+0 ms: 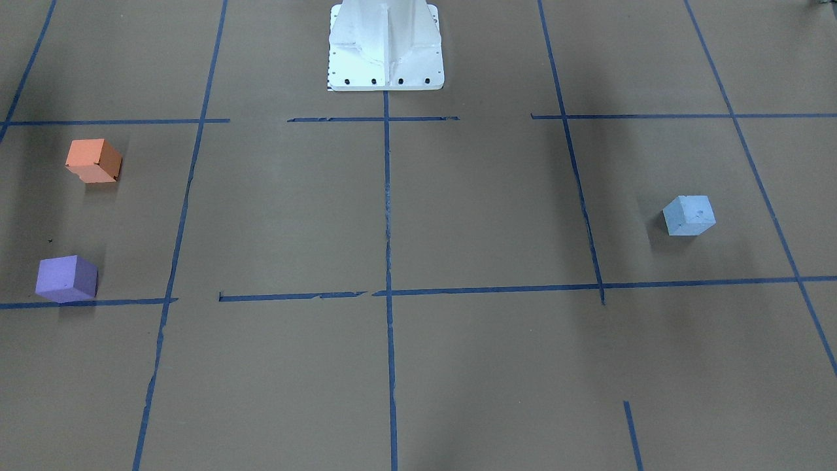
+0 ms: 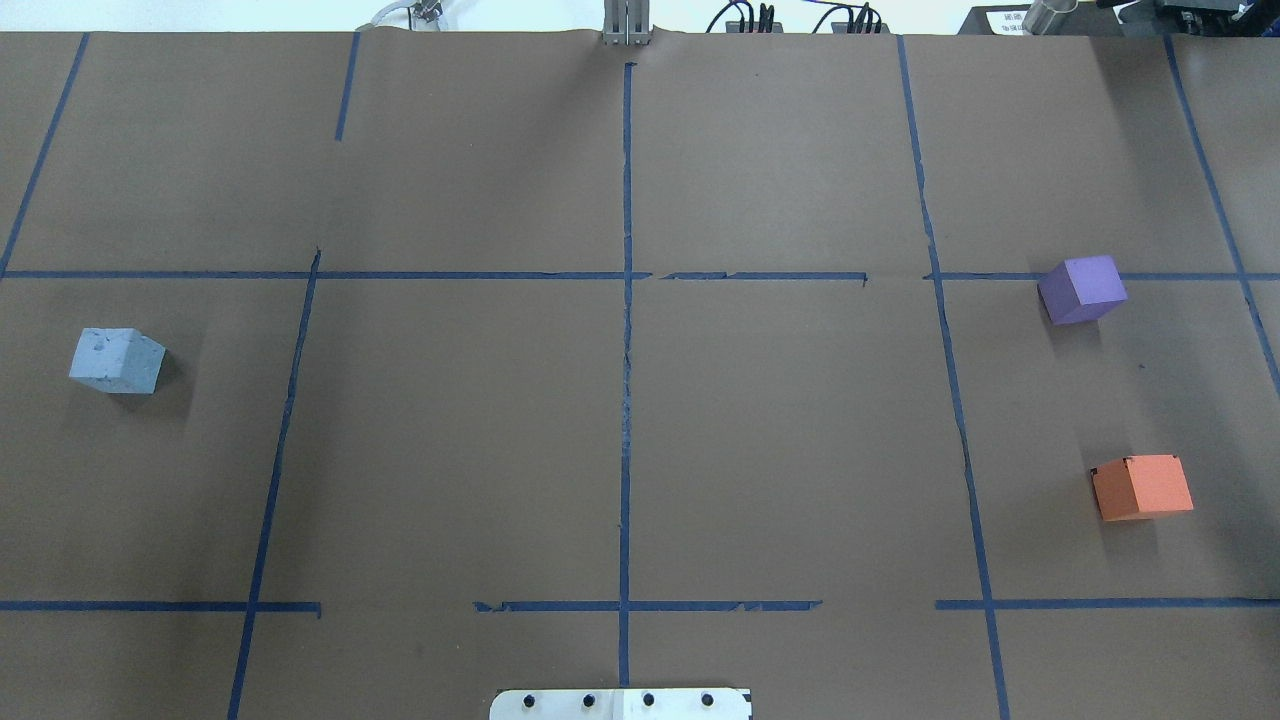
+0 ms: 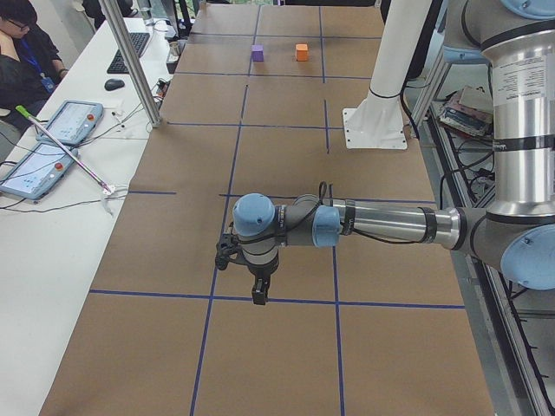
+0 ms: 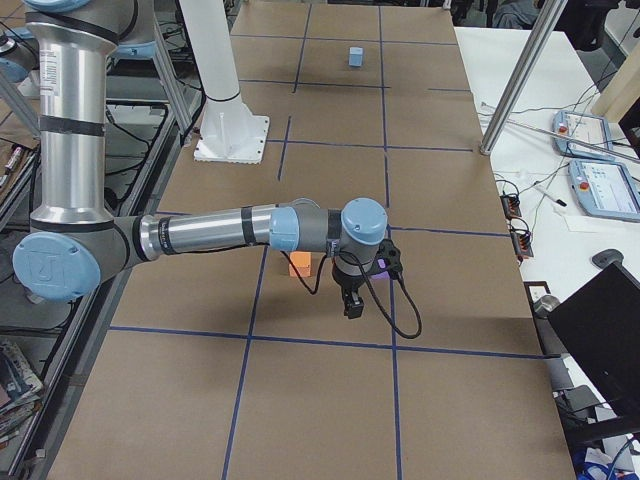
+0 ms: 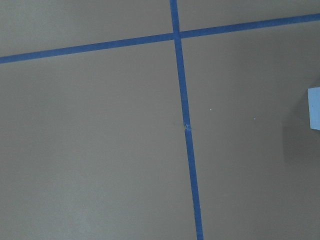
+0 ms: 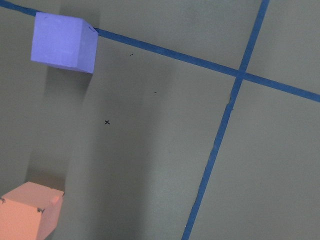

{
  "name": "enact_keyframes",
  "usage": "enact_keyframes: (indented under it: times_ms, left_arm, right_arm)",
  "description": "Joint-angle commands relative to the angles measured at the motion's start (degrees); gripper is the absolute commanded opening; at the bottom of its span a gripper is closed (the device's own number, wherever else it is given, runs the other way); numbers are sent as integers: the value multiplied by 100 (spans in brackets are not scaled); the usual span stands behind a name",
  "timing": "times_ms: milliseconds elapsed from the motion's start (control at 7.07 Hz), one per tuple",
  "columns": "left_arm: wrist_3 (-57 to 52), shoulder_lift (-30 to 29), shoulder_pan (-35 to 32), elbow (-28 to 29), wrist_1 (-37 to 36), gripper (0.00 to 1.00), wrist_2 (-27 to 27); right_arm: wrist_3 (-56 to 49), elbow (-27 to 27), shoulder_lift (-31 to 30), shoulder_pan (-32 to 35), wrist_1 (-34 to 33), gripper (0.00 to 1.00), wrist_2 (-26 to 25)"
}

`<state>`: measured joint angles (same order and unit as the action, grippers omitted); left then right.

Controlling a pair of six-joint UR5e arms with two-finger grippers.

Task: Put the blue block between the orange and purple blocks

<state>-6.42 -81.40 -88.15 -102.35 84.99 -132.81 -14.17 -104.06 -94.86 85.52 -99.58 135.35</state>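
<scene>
1. Brown paper covers the desk [image 2: 800, 450]. My left tool [image 3: 259, 293] and right tool [image 4: 351, 300] show only from the table ends, so I cannot tell whether either is spread or pinched.
2. From the right end, my right arm [image 4: 210, 232] covers most of the purple block [image 2: 1082, 290] and clips the orange block [image 2: 1142, 487].
3. My left wrist camera catches only a sliver of the blue block [image 5: 314, 108], cut off at the frame edge.
4. Overhead, the blue block looks pale with a pitted top. It sits alone on my left side, well apart from the other two.
</scene>
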Motion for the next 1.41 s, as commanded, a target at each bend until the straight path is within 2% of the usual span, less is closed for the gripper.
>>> enact_keyframes:
  times_ms: [0,424,707,848,1131,1273]
  left_arm:
    - [-9,106,9,-4,26,100,0]
    - [26,-68,105,-13,105,100,-26]
    - [44,-839,149,345,788,100,-35]
    - [296,-1051,419,617,1139,100,-44]
    - [1793,-1036,1339,717,2349,100,0]
    - [2889,-1045,1910,691,2486,100,18]
  right_arm:
    - [2,-44,-32,0,0,100,0]
    - [2,-35,-33,0,0,100,0]
    - [2,-44,-24,0,0,100,0]
    - [-7,-44,-24,0,0,100,0]
    - [2,-44,-24,0,0,100,0]
    - [2,-35,-24,0,0,100,0]
